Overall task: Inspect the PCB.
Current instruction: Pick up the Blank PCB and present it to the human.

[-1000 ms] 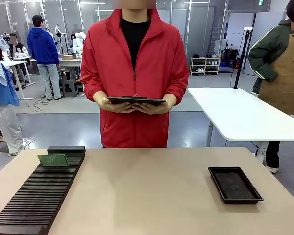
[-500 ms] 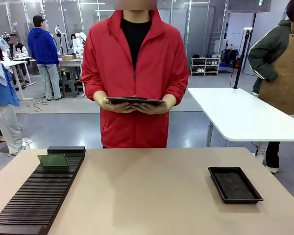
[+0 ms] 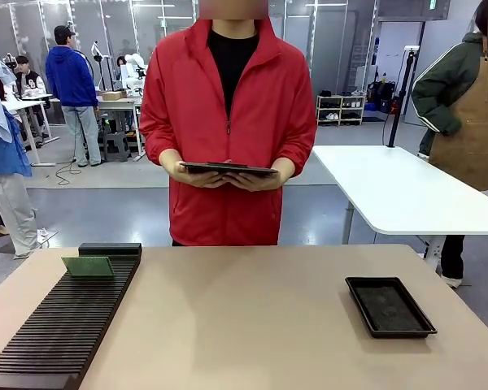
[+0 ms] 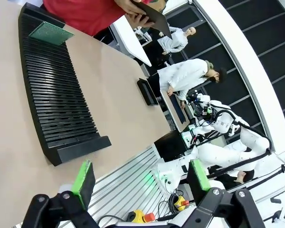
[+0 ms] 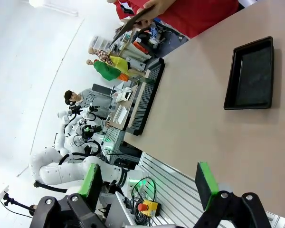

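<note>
A green PCB (image 3: 88, 266) stands upright in a slot near the far end of the black slotted rack (image 3: 61, 329) at the table's left; the left wrist view shows the PCB (image 4: 50, 33) too. My left gripper (image 4: 140, 178) hangs open above the table's near edge, nothing between its green pads. My right gripper (image 5: 149, 184) is open too, over the near right part of the table. A person in a red jacket (image 3: 228, 122) stands at the far side holding a dark clipboard (image 3: 229, 169) in both hands.
A shallow black tray (image 3: 389, 305) lies at the table's right, seen too in the right wrist view as the tray (image 5: 251, 76). The rack (image 4: 52, 90) runs along the left side. A white table (image 3: 407, 191) and other people stand beyond.
The person has shifted slightly to the right with the clipboard. Nothing on the table has moved.
</note>
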`<state>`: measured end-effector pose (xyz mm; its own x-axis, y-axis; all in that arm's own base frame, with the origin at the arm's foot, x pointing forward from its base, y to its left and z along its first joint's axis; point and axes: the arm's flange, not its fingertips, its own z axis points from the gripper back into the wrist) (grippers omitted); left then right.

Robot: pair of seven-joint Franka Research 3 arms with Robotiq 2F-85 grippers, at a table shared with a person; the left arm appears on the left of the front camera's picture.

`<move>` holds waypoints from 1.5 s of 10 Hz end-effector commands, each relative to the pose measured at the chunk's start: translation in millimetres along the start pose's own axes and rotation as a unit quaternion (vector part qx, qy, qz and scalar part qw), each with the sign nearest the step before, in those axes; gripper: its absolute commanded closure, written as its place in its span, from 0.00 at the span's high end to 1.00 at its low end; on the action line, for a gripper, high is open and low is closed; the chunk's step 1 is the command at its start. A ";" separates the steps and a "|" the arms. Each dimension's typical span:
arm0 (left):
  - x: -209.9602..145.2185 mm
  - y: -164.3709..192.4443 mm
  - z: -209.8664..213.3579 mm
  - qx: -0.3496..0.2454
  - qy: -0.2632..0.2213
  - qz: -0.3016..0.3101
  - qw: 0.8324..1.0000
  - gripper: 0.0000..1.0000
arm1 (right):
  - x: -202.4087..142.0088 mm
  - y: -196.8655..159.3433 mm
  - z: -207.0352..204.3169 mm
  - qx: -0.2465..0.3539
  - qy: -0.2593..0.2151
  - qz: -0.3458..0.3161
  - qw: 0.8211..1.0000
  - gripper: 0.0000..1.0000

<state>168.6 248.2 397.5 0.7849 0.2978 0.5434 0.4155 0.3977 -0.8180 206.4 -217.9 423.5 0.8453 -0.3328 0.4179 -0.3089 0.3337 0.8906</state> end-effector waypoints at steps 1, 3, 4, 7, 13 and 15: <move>0.5 0.9 -0.5 0.000 0.000 0.000 1.000 1.00 | 0.7 1.0 0.8 0.004 0.000 0.008 1.000 1.00; 27.4 -52.7 -30.6 0.057 0.040 -0.083 0.994 1.00 | 0.7 1.0 0.8 0.004 0.000 0.008 1.000 1.00; 46.0 -73.7 -46.2 0.098 0.062 -0.108 0.987 1.00 | 0.7 1.0 0.8 0.004 0.000 0.008 1.000 1.00; 89.4 -127.5 -94.5 0.212 0.106 -0.188 0.953 1.00 | 0.7 1.0 0.8 0.004 0.000 0.008 1.000 1.00; 175.6 -156.0 -277.8 0.407 0.288 -0.363 0.787 1.00 | 0.7 1.0 0.8 0.004 0.000 0.008 1.000 1.00; 180.4 -140.1 -307.2 0.415 0.313 -0.367 0.771 1.00 | 0.7 1.0 0.8 0.004 0.000 0.008 1.000 1.00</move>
<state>381.9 -28.4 549.2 0.6214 -0.6679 0.4097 0.6423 0.7337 0.2218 206.7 -216.5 423.8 0.8502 -0.3271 0.4126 -0.3052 0.3325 0.8923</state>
